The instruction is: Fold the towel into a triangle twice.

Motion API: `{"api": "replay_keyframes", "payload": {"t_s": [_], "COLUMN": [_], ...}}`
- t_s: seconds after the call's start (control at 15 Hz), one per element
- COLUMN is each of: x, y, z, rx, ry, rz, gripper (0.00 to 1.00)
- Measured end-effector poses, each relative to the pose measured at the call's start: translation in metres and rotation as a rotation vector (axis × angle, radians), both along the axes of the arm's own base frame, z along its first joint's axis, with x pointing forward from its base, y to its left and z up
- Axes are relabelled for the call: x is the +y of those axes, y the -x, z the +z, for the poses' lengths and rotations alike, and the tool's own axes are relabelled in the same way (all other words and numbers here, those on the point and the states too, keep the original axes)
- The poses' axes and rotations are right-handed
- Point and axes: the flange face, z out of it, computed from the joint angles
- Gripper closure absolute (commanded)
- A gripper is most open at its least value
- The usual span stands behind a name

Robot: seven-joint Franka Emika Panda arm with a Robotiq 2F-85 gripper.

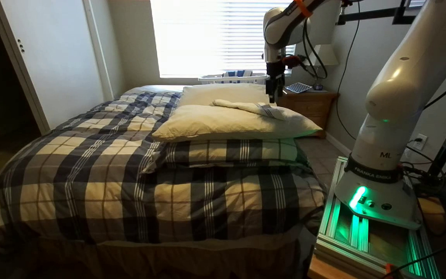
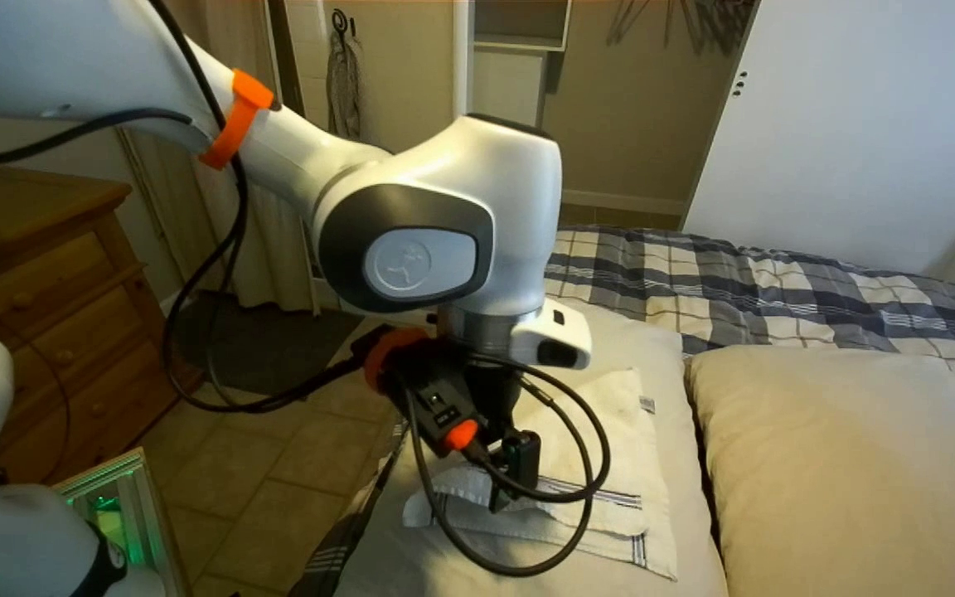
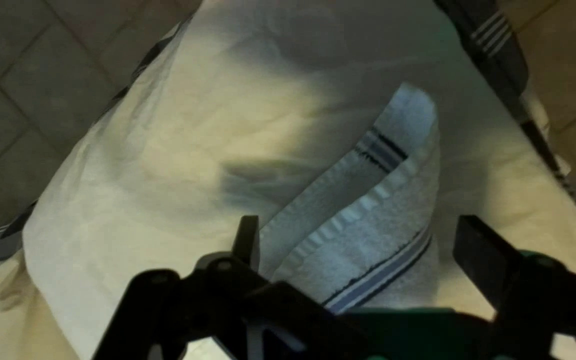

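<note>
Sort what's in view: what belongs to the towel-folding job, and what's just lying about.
For the job:
towel, partly folded over, on a cream pillow
gripper, open

Just there:
second cream pillow
plaid bedspread
white basket
lamp
nightstand

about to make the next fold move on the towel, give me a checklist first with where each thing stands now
1. Is the pincer open? Ok: its fingers stand apart in the wrist view.
2. Is the towel lined up with the gap? Ok: its folded end shows between them there.
3. Do the folded edges match? Not ok: the ribbed hem sits off the edge of the layer below.
4. Is the towel supported? Ok: it rests on the pillow.
5. Is the pincer touching cloth? Cannot tell from these angles.
6. Is the cable loop clear of the towel? Cannot tell: it crosses in front in an exterior view.
</note>
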Motion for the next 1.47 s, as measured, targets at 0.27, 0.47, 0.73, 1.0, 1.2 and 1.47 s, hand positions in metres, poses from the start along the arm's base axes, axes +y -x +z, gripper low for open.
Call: {"api": "replay_keyframes", "payload": {"t_s": [0.27,0.47,0.73,1.0,1.2,1.47], "x": [0.014,0.02,0.023,0.026,0.026,0.024], "y": [0.007,0.009,0.009,0.009,0.008,0.005], "z": [-0.011,-0.018,-0.037,-0.055,-0.06,-0.059], "rx": [0.11,0.153,0.206,0.248,0.256,0.227], "ry": [-0.049,-0.063,-0.076,-0.083,-0.081,-0.065], "rz": [0.057,0.08,0.089,0.086,0.073,0.041], "gripper": [0.0,0.0,0.0,0.03,0.31,0.61]}}
